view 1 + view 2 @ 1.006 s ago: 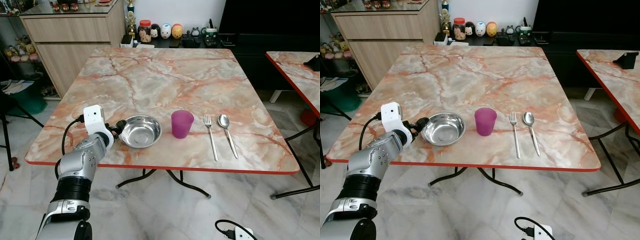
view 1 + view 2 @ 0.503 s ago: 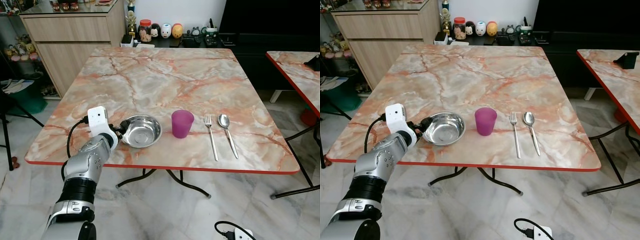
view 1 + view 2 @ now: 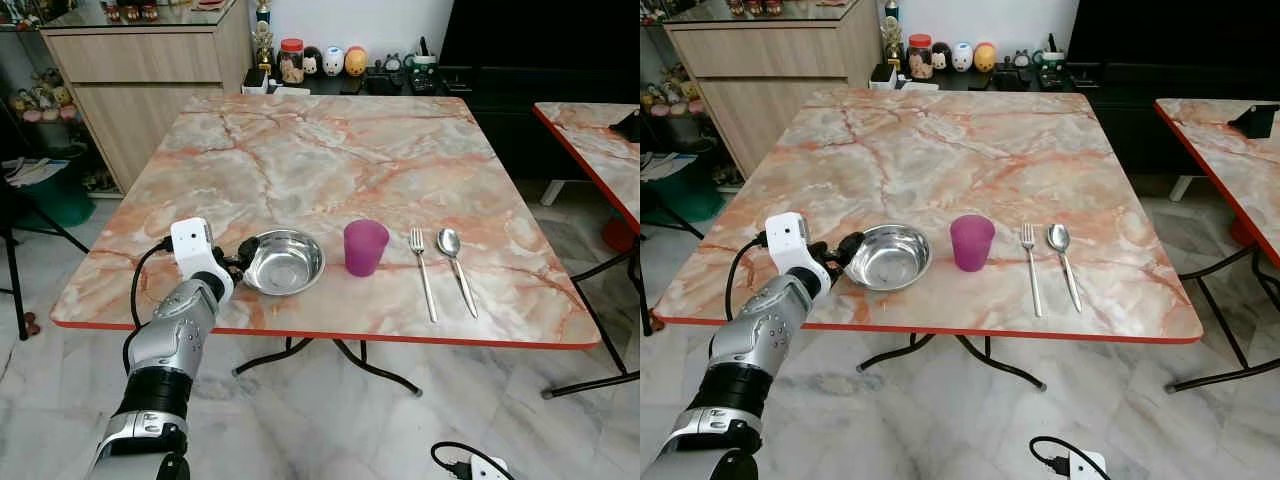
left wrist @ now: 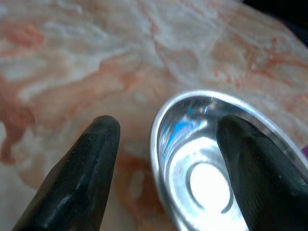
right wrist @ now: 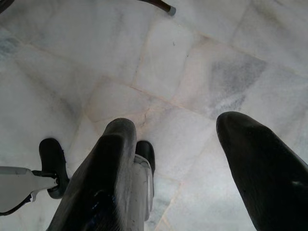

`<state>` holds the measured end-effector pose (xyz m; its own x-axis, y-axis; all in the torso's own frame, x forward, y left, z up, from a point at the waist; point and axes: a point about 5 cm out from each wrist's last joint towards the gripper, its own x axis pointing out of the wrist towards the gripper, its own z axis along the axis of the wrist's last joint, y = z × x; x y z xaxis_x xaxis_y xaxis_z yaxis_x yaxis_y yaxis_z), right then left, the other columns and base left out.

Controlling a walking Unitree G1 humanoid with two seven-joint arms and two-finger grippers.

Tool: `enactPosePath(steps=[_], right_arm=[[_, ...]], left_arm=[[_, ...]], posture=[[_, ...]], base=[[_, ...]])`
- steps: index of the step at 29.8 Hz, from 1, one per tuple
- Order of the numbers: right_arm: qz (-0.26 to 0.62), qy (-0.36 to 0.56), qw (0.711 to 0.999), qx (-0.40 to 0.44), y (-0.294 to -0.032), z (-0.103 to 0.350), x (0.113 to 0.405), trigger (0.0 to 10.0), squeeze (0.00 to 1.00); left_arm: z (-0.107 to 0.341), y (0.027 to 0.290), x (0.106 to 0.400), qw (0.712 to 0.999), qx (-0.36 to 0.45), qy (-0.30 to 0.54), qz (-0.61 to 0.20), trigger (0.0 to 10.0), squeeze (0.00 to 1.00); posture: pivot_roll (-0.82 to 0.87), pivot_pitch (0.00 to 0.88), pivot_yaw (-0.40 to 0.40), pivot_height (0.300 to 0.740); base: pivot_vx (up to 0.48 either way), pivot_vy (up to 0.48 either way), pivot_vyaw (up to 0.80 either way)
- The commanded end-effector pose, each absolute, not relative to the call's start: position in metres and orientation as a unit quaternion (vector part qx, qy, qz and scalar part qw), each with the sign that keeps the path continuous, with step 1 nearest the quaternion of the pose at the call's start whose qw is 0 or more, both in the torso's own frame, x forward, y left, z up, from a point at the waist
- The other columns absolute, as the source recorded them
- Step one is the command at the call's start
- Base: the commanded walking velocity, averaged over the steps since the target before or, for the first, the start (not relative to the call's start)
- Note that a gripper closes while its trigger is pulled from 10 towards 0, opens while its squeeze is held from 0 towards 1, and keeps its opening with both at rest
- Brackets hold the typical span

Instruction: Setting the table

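Left wrist view has the left gripper [image 4: 163, 139] with fingers apart astride the round steel bowl's [image 3: 284, 262] near rim, seemingly to grip it on the marble tabletop [image 3: 320, 160] beside the purple plastic cup [image 3: 365, 247], while the right gripper [image 5: 192, 159] hangs idle, fingers apart.

Head stereo pair looks down at table [image 3: 400, 170]; left wrist close over bowl [image 4: 211, 163]; right wrist faces floor [image 5: 192, 72].

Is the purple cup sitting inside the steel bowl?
No, the purple cup stands upright on the table, just right of the steel bowl.
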<state>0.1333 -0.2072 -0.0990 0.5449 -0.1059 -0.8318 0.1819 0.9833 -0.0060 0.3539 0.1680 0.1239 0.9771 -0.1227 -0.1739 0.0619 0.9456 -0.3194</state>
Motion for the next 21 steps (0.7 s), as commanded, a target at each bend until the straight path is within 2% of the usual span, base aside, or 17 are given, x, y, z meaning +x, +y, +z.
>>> enactPosePath(steps=[1,21], right_arm=[[-0.083,0.476,0.874,0.046,-0.2053,-0.1002,0.1317,10.0,0.0],[-0.086,0.478,0.873,0.046,-0.2071,-0.1005,0.1301,10.0,0.0]], left_arm=[[0.1197,0.1687,0.3525,0.982,-0.154,0.102,-0.048,10.0,0.0],[0.1169,0.1608,0.3543,0.98,-0.153,0.115,-0.055,10.0,0.0]], posture=[[0.04,0.0,-0.016,0.74],[0.04,0.0,-0.016,0.74]], base=[[0.0,0.0,0.0],[0.0,0.0,0.0]])
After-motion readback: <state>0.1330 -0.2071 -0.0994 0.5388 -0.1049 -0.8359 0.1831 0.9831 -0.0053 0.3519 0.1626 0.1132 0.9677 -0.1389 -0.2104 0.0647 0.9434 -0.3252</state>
